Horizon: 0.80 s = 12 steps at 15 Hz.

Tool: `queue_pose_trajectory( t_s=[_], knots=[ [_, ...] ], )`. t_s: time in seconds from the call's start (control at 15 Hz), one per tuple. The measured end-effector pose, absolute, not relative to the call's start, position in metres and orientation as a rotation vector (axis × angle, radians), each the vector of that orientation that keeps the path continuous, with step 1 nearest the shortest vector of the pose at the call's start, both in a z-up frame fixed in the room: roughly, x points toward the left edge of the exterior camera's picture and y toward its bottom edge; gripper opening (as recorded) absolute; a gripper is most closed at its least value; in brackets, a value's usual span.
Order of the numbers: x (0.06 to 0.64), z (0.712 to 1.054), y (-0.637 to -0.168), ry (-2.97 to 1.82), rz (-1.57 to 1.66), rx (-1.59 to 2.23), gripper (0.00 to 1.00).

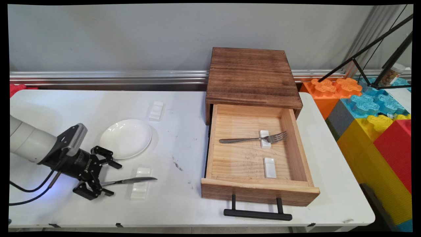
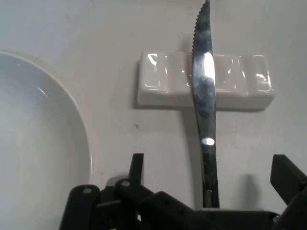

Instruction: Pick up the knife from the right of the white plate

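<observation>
The gripper (image 1: 104, 176) sits low over the white table (image 1: 184, 204), well to the left of the open wooden drawer (image 1: 256, 164). Its fingers (image 2: 137, 167) are spread wide, one on each side of the handle of a knife (image 1: 130, 180), not closed on it. The knife's blade lies across a white cutlery rest (image 1: 140, 187), serrated tip pointing toward the drawer.

I count four white rests in all: the one under the knife, another (image 1: 156, 111) farther back on the table and left of the drawer, and two inside the drawer. Of those two, the farther rest (image 1: 265, 139) carries a single fork (image 1: 253, 139), tines toward the drawer's right wall; the nearer rest (image 1: 269, 167) is bare.

One white plate (image 1: 126, 138) lies left of the drawer, between the two table rests and just beside the gripper. The drawer juts from a dark wooden cabinet (image 1: 251, 75), its one black handle (image 1: 257, 214) toward the table's near edge.
</observation>
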State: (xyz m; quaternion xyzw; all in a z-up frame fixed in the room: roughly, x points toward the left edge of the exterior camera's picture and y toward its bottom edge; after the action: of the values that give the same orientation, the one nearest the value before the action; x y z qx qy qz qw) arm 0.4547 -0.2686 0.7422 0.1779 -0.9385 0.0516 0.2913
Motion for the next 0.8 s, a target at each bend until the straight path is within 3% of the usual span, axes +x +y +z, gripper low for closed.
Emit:
queue_pose_trajectory(
  t_s=[0.53, 0.6, 0.8],
  knots=[
    [0.4546, 0.7367, -0.2711, -2.503, 0.126, 0.456, 1.0],
    [0.4543, 0.7362, -0.2715, -2.503, 0.125, 0.454, 0.0],
    [0.454, 0.7341, -0.2724, -2.505, 0.119, 0.451, 0.0]
  ],
)
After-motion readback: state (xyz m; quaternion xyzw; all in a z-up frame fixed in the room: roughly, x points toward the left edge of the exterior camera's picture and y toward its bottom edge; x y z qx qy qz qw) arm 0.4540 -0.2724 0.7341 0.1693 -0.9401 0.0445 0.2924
